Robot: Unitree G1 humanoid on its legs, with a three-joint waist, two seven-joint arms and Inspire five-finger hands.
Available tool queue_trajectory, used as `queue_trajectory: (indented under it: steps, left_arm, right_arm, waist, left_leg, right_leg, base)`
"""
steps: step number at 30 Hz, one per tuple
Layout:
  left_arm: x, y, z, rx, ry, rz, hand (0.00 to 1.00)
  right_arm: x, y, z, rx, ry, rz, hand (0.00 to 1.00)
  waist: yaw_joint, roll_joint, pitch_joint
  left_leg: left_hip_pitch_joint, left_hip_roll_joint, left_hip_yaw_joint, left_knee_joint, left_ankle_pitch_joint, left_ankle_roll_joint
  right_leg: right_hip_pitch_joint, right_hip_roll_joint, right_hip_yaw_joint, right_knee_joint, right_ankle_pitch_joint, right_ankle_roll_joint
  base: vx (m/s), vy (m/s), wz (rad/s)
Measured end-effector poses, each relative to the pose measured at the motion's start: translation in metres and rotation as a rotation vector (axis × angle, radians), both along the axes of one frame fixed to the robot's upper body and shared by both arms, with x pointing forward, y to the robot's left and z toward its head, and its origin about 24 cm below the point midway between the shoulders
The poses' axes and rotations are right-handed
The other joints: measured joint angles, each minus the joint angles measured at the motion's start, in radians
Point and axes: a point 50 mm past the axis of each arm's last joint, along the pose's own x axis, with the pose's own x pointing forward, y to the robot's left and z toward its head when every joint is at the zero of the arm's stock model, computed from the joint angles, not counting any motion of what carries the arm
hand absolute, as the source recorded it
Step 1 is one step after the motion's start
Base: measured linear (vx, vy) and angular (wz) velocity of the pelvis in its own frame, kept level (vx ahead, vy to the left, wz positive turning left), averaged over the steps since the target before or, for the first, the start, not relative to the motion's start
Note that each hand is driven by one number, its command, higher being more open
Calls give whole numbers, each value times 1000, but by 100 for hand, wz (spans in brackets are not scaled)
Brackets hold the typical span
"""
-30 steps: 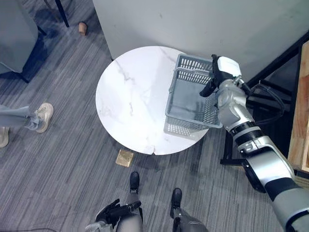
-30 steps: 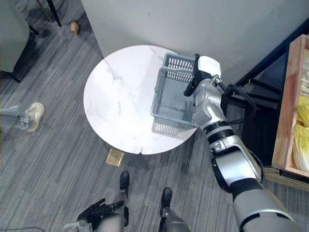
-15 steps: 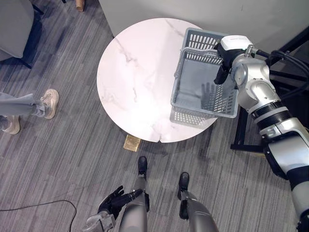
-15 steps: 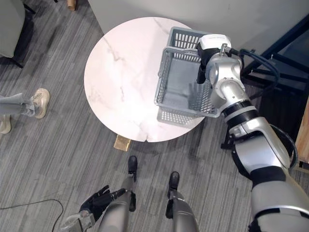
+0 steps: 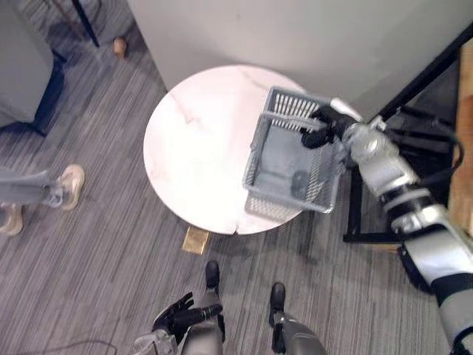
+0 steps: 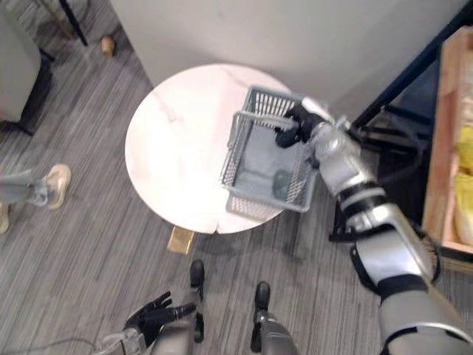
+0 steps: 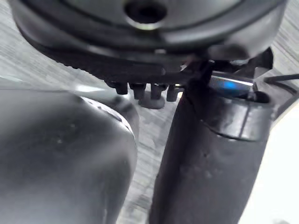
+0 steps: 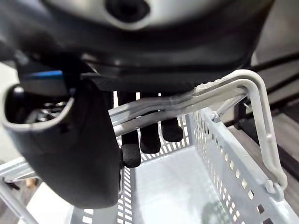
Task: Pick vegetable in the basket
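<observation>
Right hand (image 5: pixel 319 127) is closed round the handle (image 8: pixel 261 121) of the grey plastic basket (image 5: pixel 259 159). In the right wrist view its fingers (image 8: pixel 150 137) hook over the pale handle rails and the thumb comes in from the other side, so the grip is full and tight. The basket sits at the right side of the round white marble table (image 5: pixel 192 148), with its opening upward. Its long axis runs from far to near, the near end swung a little to the left. The hand grips at the far right part of the rim, where the handle is gathered. The basket's right side and near right corner hang out past the table's edge. I cannot tell whether its bottom rests on the tabletop or is lifted just off it. A dark patch shows on the basket's floor, too blurred to make out. The left hand (image 5: pixel 177 318) hangs low at the near edge of the scene, well apart from the table, fingers spread and relaxed with nothing in them. On the floor just near of the table lies a small tan block (image 5: pixel 194 240). At far left a person's pale shoe (image 5: pixel 70 183) stands on the grey carpet. At the right edge a wooden crate (image 6: pixel 440 148) holds pale yellow things (image 6: pixel 463 148), too blurred to identify.
</observation>
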Motion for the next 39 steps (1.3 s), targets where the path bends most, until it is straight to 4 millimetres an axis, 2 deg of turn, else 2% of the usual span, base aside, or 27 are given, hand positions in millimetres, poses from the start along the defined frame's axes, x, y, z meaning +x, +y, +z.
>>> queue_trajectory:
  steps: [1, 4, 5, 7, 9, 13, 18, 21, 27, 30, 33, 34, 35, 39]
  left_arm:
    - [-12, 3, -5, 15, 44, 27, 100]
    - [-23, 3, -11, 18, 90, 53, 100]
    - [-28, 1, -14, 21, 117, 69, 100]
    - [-36, -3, -19, 28, 155, 92, 100]
    - [-53, -4, -26, 53, 225, 120, 100]
    - [-74, -4, -33, 82, 299, 142, 100]
    - [-84, -3, -36, 113, 353, 109, 100]
    - [-89, -4, -39, 130, 387, 82, 100]
    - [-92, -10, -41, 129, 417, 74, 100]
    - [-93, -11, -42, 116, 433, 79, 100]
    - [-94, -14, -42, 118, 444, 54, 100]
    - [-94, -14, -42, 118, 445, 49, 100]
    - [-95, -16, -43, 112, 447, 47, 100]
    - [-96, -22, -44, 94, 456, 43, 100]
  right_arm:
    - [-12, 0, -35, 178, 76, 38, 0]
    - [-38, 3, -83, 386, 171, 71, 0]
    - [-54, 5, -104, 438, 203, 79, 0]
    - [-78, 4, -127, 486, 236, 83, 0]
    - [-114, -1, -159, 546, 281, 56, 0]
    - [-157, -13, -197, 590, 381, -31, 0]
    - [-191, -12, -227, 630, 484, -112, 0]
    - [-191, -12, -227, 599, 485, -94, 0]
    - [-193, -20, -228, 631, 466, -125, 0]
    - [-200, -28, -251, 656, 520, -213, 0]
    - [-223, -28, -297, 696, 676, -365, 0]
    - [-229, -27, -305, 702, 711, -394, 0]
    - [-242, -24, -320, 713, 780, -451, 0]
    - [-268, -16, -348, 789, 868, -603, 0]
  waist:
    - [-26, -18, -39]
    - [-70, -22, -54]
    - [-85, -18, -82]
    - [-110, -7, -126]
    - [-135, -6, -179]
    - [-176, -9, -241]
    - [-212, -13, -269]
    - [-238, -6, -278]
    - [-254, 14, -301]
    - [-254, 14, -312]
    - [-255, 14, -317]
    - [-255, 16, -318]
    - [-255, 23, -322]
    - [-253, 47, -335]
  left_leg:
    - [12, 2, 22, 0, -4, -2]
    - [62, 2, 45, -1, -5, -3]
    - [73, 5, 60, -6, -8, -7]
    - [80, 14, 68, -6, -22, -11]
    - [119, 28, 89, -6, -41, -25]
    - [156, 34, 120, -6, -60, -26]
    - [182, 26, 170, -6, -68, -18]
    - [200, 20, 212, -6, -73, -13]
    - [217, 9, 250, -6, -82, -6]
    - [223, 2, 264, -6, -86, -4]
    - [237, -5, 271, -7, -89, -3]
    - [241, -5, 272, -7, -91, -3]
    - [247, -7, 272, -7, -94, -2]
    - [249, -14, 273, -7, -103, 5]
  right_leg:
    - [10, 3, 19, -22, 11, 0]
    - [62, 3, 49, -57, 25, 2]
    - [69, 5, 63, -69, 30, 3]
    - [79, 14, 71, -85, 35, 1]
    - [111, 28, 84, -89, 33, -1]
    - [136, 35, 104, -90, 26, 3]
    - [135, 29, 149, -85, 34, 17]
    - [134, 26, 188, -86, 42, 28]
    - [134, 19, 219, -91, 50, 37]
    - [137, 15, 227, -93, 53, 33]
    - [155, 8, 229, -100, 54, 34]
    - [159, 7, 228, -102, 53, 34]
    - [169, 5, 227, -110, 53, 34]
    - [173, -3, 225, -115, 46, 33]
  base:
    - [64, 14, -45]
    - [40, 16, -35]
    - [-4, 20, -32]
    - [20, 20, -25]
    - [34, 6, -22]
    - [-14, 11, -15]
    - [-62, 49, -27]
    - [-53, 61, -36]
    - [-10, 38, -17]
    - [19, 31, -7]
    - [19, 25, -3]
    - [0, 0, 0]
    - [0, 0, 0]
    - [0, 0, 0]
